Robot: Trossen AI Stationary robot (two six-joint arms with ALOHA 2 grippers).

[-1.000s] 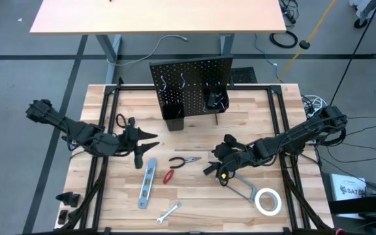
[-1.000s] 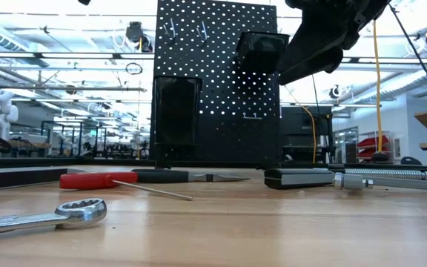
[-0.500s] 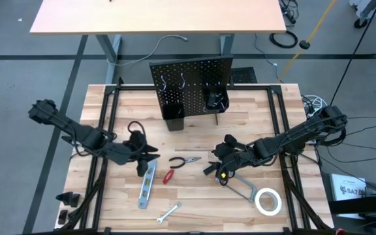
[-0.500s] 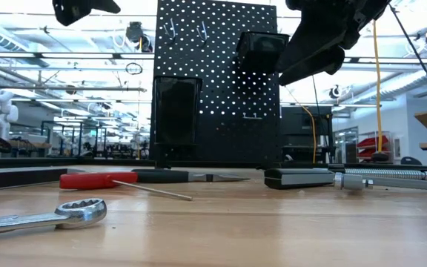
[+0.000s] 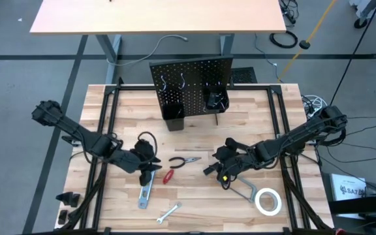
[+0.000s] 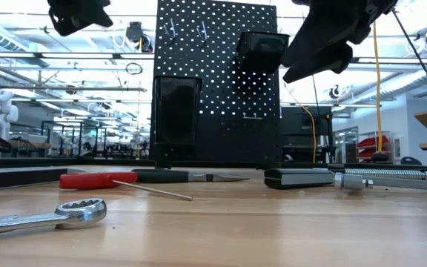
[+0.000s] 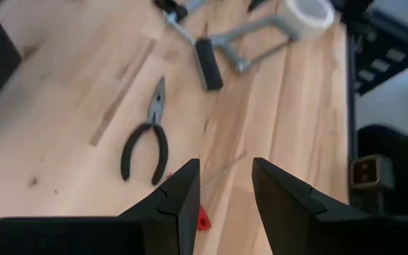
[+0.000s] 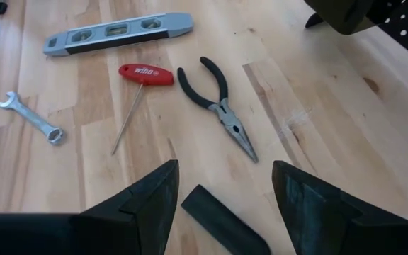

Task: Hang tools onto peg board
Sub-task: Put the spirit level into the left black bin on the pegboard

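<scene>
Left gripper (image 5: 150, 165) over upper end of level (image 5: 145, 188), fingers parted, empty. Wrench (image 5: 168, 212) near front edge. Screwdriver (image 5: 168, 176) just beside pliers (image 5: 184, 160), mid-table. Peg board (image 5: 191, 83) upright at back, both bins on front. Right gripper (image 5: 219, 171) above hacksaw (image 5: 239, 185), jaws apart, nothing held. Tape roll (image 5: 267, 201) front right, flat.

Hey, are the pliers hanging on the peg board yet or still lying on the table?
Still on the table. The pliers lie flat on the wood, well in front of the peg board.
</scene>
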